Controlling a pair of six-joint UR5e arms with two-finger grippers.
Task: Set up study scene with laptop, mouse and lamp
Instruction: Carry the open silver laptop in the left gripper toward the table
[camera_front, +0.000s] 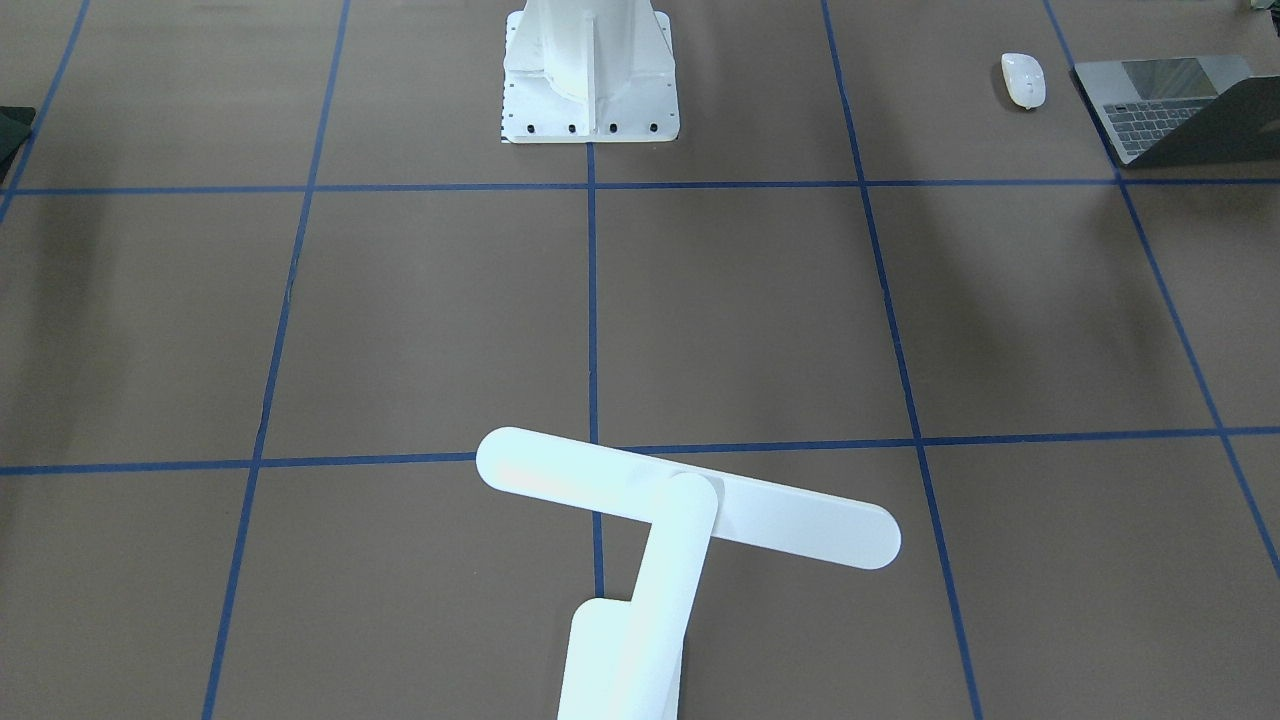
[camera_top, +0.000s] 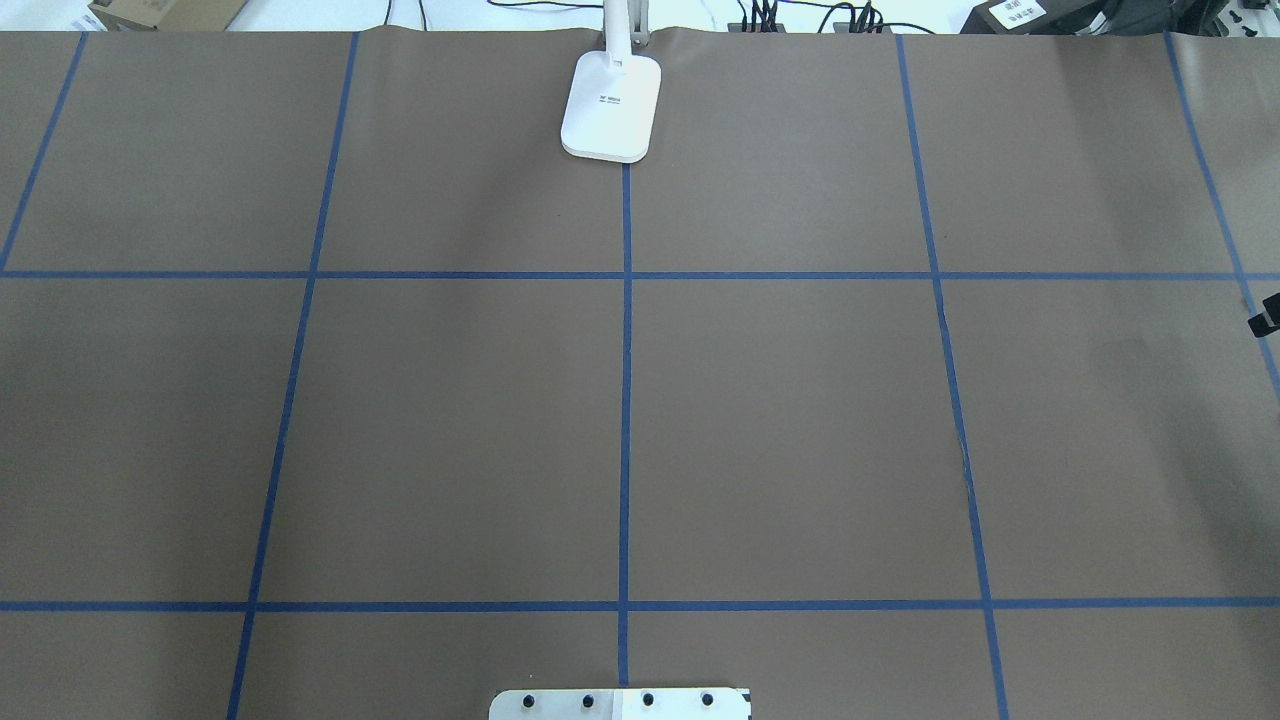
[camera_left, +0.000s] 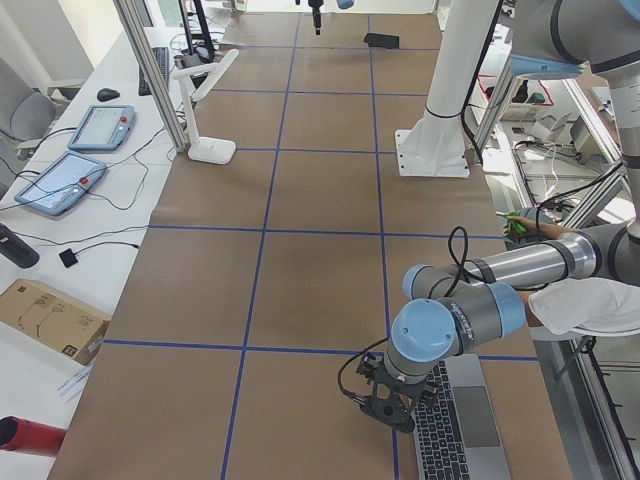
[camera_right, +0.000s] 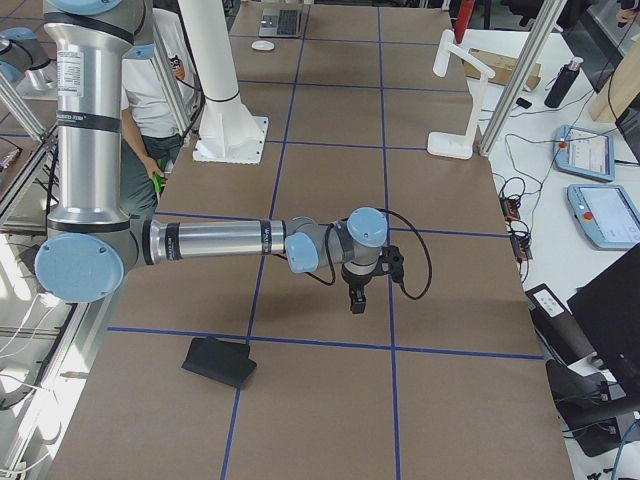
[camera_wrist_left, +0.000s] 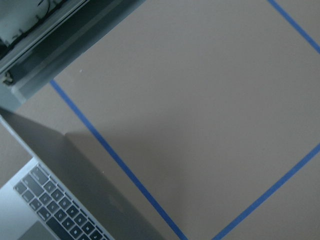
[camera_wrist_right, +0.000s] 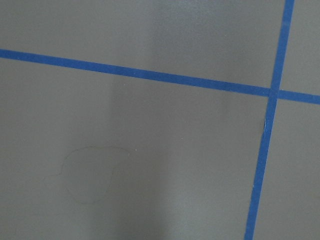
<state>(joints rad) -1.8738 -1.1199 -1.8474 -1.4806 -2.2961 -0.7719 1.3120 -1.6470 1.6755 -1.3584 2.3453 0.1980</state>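
Observation:
The open grey laptop (camera_front: 1170, 105) lies at the table's end on my left, with the white mouse (camera_front: 1023, 79) beside it. Across the table from the pedestal stands the white lamp (camera_front: 688, 497), its base (camera_top: 611, 105) at the far edge. In the exterior left view my left gripper (camera_left: 385, 407) hangs low beside the laptop (camera_left: 455, 430); I cannot tell if it is open or shut. The left wrist view shows mostly bare table, with the laptop's keys (camera_wrist_left: 55, 205) and lid at the lower left. My right gripper (camera_right: 355, 303) points down over bare table near a tape crossing, and its state cannot be told either.
A black mouse pad (camera_right: 218, 362) lies near the table's end on my right. The white bolted pedestal (camera_front: 590, 70) stands mid-table at my side. A person (camera_left: 590, 305) is beside the laptop end. Tablets and cables lie past the far edge.

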